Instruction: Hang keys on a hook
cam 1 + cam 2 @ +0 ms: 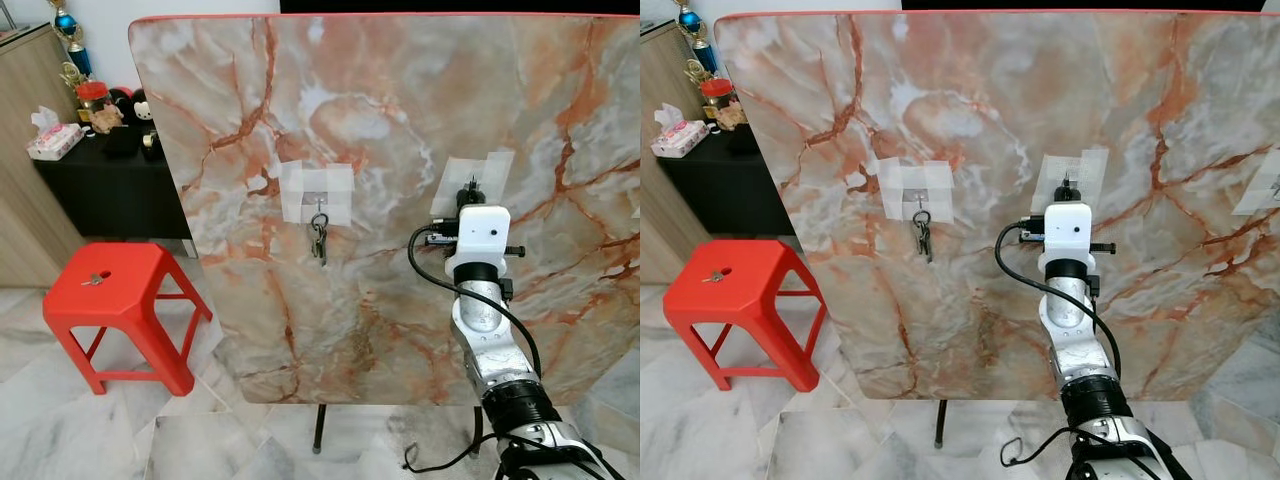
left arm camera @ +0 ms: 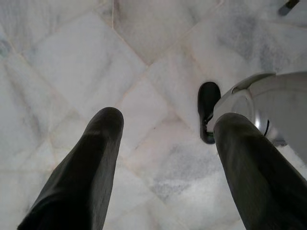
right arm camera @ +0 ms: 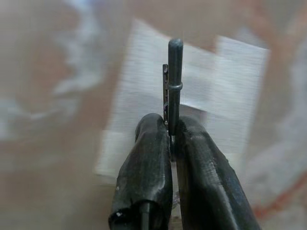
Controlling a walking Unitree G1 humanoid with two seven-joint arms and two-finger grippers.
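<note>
Left to right: red plastic stool (image 1: 118, 290) bearing a small key (image 1: 96, 279); upright marble-patterned board (image 1: 400, 120) with a dark key bunch (image 1: 319, 238) hanging from a taped hook (image 1: 318, 200); at its 3 o'clock, right pincer (image 3: 171, 136) pinching a thin dark metal key ring (image 3: 173, 81) against a second tape patch (image 1: 472, 182); left pincer (image 2: 163, 158) spread over marble floor (image 2: 72, 62).

Dark keys (image 1: 319, 238) on taped hook (image 1: 318, 203)
</note>
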